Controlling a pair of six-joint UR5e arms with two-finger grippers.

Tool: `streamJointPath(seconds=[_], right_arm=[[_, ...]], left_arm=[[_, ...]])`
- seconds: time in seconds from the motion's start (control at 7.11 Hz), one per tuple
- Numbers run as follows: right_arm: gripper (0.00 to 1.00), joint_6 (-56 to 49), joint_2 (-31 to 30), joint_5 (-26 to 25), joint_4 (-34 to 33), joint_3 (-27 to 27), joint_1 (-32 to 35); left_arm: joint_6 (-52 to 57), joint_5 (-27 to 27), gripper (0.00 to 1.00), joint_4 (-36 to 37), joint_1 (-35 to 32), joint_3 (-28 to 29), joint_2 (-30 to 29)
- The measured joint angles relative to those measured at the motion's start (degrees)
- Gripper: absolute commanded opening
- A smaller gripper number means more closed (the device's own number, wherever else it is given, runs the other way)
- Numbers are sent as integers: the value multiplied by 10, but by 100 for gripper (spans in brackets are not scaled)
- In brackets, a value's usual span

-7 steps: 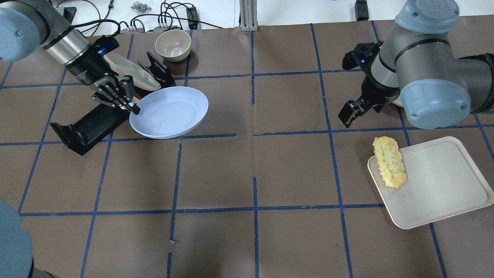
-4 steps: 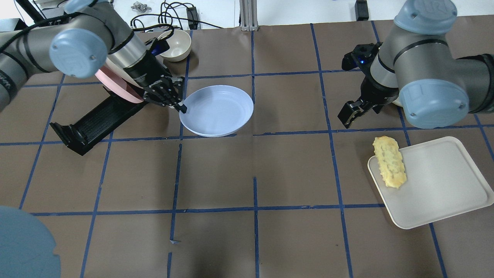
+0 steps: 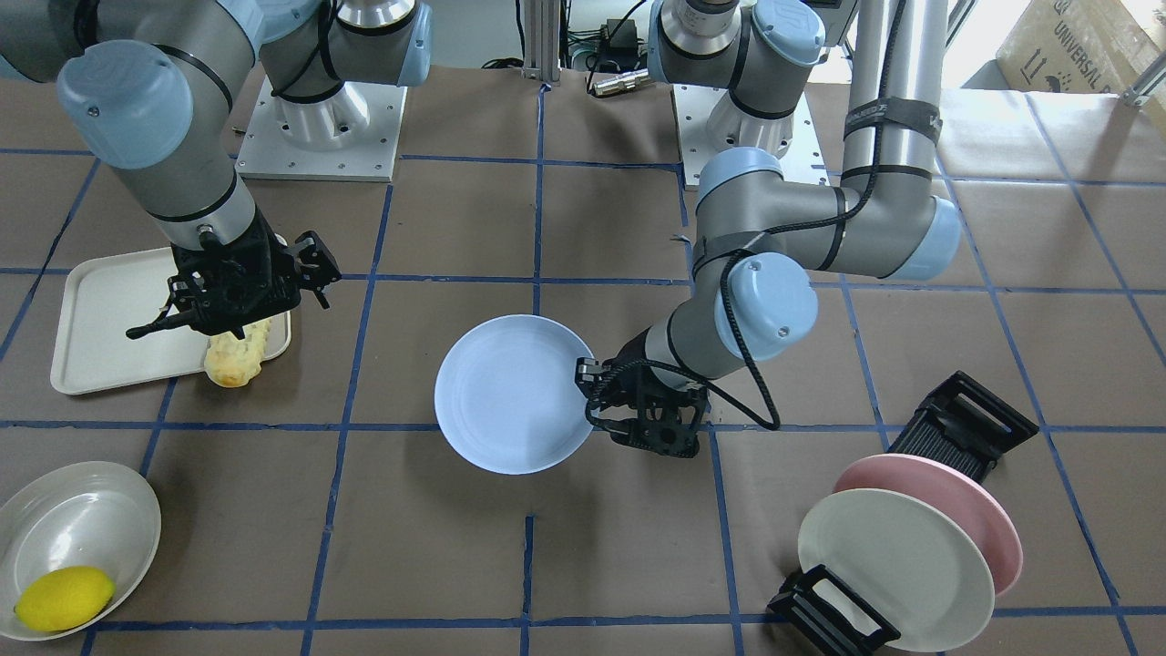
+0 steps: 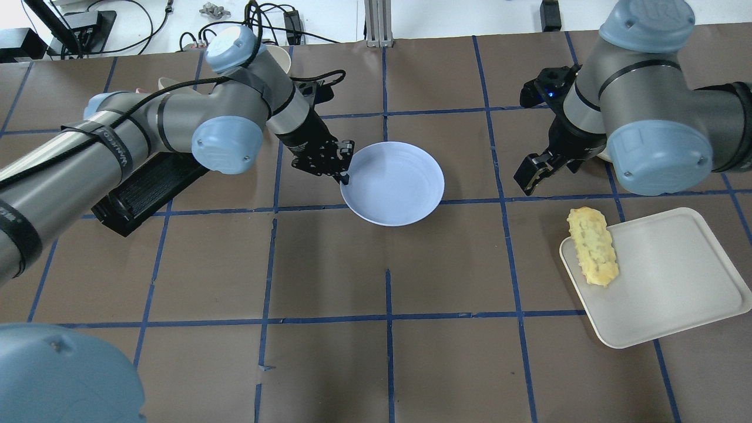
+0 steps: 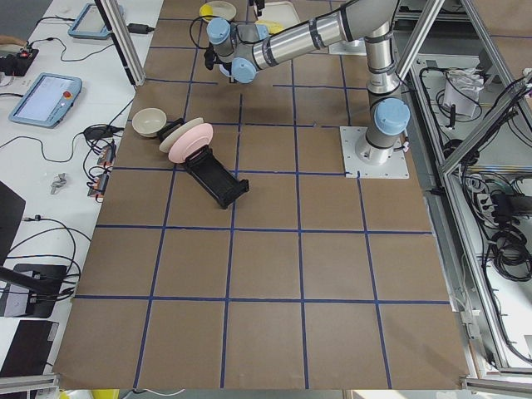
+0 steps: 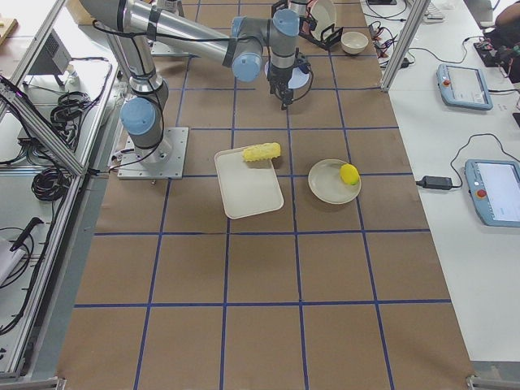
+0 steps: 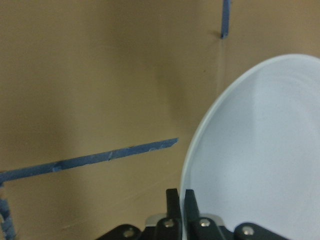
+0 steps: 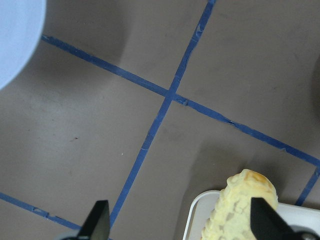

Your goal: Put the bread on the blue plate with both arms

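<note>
The blue plate (image 4: 393,183) is near the table's middle, level or slightly tilted. My left gripper (image 4: 343,175) is shut on its left rim, and the left wrist view shows the fingertips (image 7: 179,197) pinching the plate's edge (image 7: 260,150). I cannot tell whether the plate touches the table. The bread (image 4: 592,247) lies on the left edge of a cream tray (image 4: 664,282), at the right. My right gripper (image 8: 180,227) is open and empty, hovering just behind the bread (image 8: 240,205). One of its fingers (image 4: 527,175) shows beside the arm.
A black dish rack (image 4: 147,182) lies at the left, with a pink plate (image 3: 956,492) and a cream plate (image 3: 897,565) leaning at its far end. A bowl (image 3: 55,519) with a lemon (image 3: 64,597) stands beyond the tray. A beige bowl (image 5: 150,121) stands behind the rack.
My left gripper has carried the blue plate to the right, from beside the rack to the table's middle. The right arm and the bread have not moved.
</note>
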Motion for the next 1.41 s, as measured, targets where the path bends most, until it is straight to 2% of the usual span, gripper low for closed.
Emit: streamJointPath(seconds=[0.14,0.28,0.42,0.7,0.99,1.41], right_arm=[[100,0,0,0,0,0,0],[100,-1,0,0,0,1,0],[100,-2,0,0,0,2,-1],[100,-25,5,2,-11,18,-19],[100,-83,19,4,-64,54,-80],[100,-178,50,5,-199,137,-141]], left_arm=[[-2,6,33,18,-9,-5,-6],[-12,14,93,29,-13,-7,-10],[-24,22,100,34,-15,-4,-12],[-35,35,100,18,6,11,14],[-30,58,100,-64,63,29,83],[-26,158,100,-202,82,74,153]])
